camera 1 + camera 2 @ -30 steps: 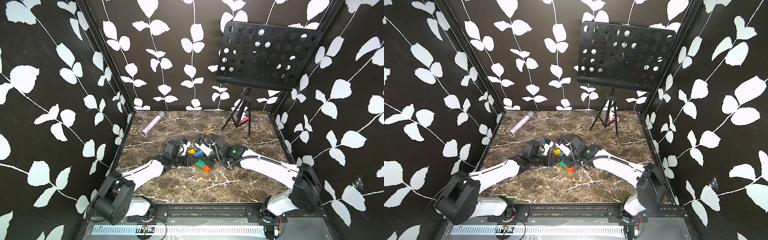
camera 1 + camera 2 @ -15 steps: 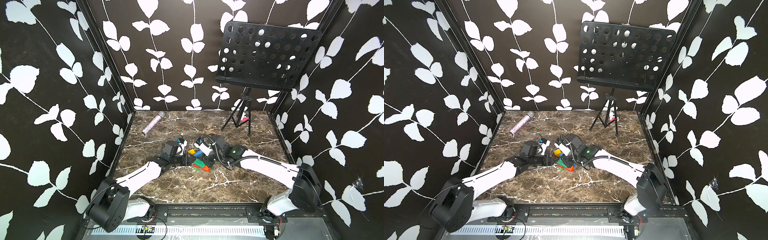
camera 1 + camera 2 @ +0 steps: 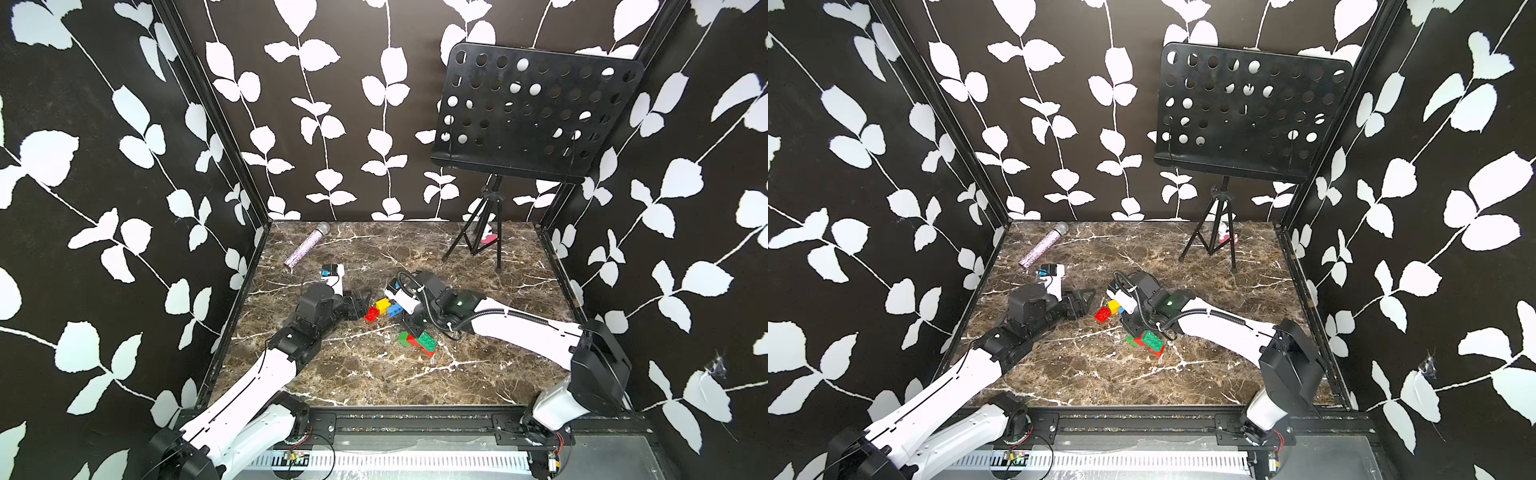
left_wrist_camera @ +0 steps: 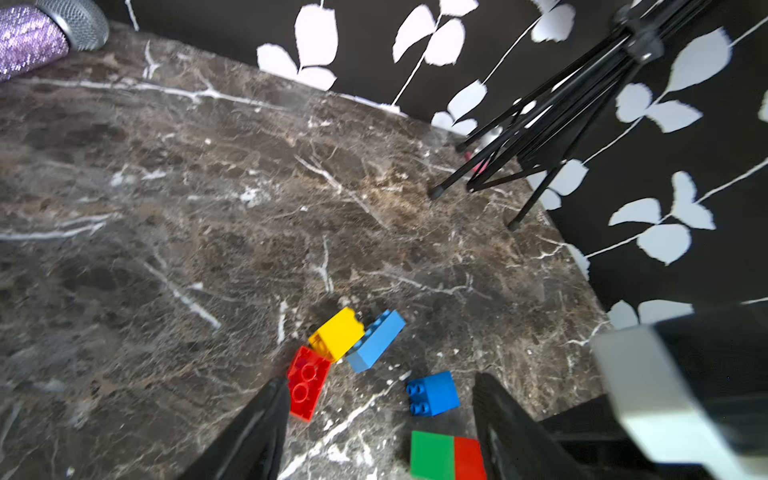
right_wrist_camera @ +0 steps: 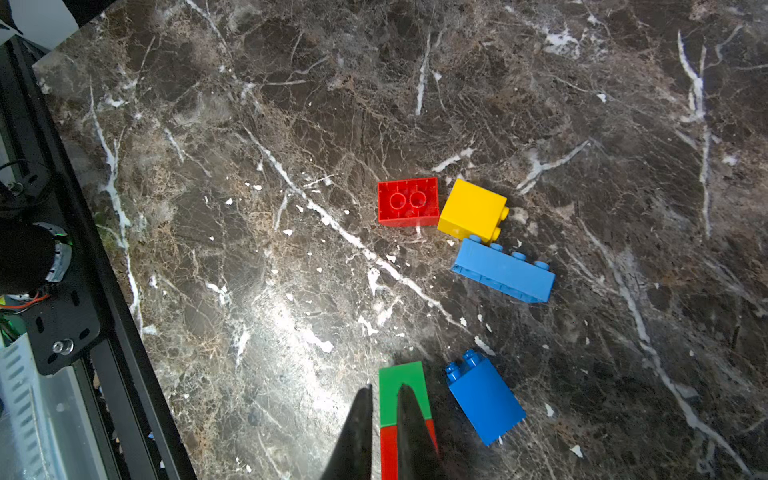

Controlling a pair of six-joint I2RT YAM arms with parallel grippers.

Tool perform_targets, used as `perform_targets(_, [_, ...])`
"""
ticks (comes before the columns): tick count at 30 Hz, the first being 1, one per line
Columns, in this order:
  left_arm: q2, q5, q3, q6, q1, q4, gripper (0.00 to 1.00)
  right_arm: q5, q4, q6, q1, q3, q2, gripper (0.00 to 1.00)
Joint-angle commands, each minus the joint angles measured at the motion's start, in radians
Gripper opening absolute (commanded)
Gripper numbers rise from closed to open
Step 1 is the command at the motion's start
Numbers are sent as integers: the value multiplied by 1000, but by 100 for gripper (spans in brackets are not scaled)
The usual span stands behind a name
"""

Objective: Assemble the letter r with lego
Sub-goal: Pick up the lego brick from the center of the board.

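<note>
- Left tool (image 4: 380, 380) has opened wider since a second ago; it holds nothing, one finger (image 4: 266, 411) just beside the small red studded plastic brick (image 4: 307, 382).
- Right tool (image 5: 385, 388) jaws stand nearly together at the green-and-red brick stack (image 5: 409, 372); grip cannot be told.
- All lego (image 3: 382, 305) lies near the tabletop (image 3: 374, 382) middle.

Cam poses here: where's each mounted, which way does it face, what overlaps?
Top views: high over the robot's base edge, looking down toward the back wall; table, music stand, left arm and right arm show.
Left wrist: on the left arm, low, facing the back wall and the music stand's legs; open left gripper shows.
Right wrist: on the right arm, looking steeply down; right gripper over the green-red stack.
Shared: both wrist views show the red brick, yellow brick and blue brick.
</note>
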Motion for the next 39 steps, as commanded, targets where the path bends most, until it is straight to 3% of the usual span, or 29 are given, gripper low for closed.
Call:
perform_targets(1, [9, -13, -38, -18, 5, -8, 72, 36, 26, 3, -2, -27, -58, 13])
perform_targets(8, [81, 45, -36, -20, 6, 29, 72, 39, 0, 94, -71, -149, -250, 14])
perform_targets(9, [96, 61, -31, -18, 5, 33, 72, 45, -11, 99, -75, -166, -263, 17])
perform_targets(13, [172, 126, -14, -18, 5, 47, 72, 11, -28, 85, -88, -246, -327, 44])
perform_targets(15, [200, 147, -11, -22, 6, 61, 71, -41, -20, 57, -102, -281, -349, 50])
perform_targets(25, [265, 177, -11, -41, 5, 102, 71, -159, -72, -10, -103, -272, -245, 52])
perform_targets(39, [311, 189, -7, -46, 5, 122, 71, -84, -71, -41, -103, -225, -152, 42])
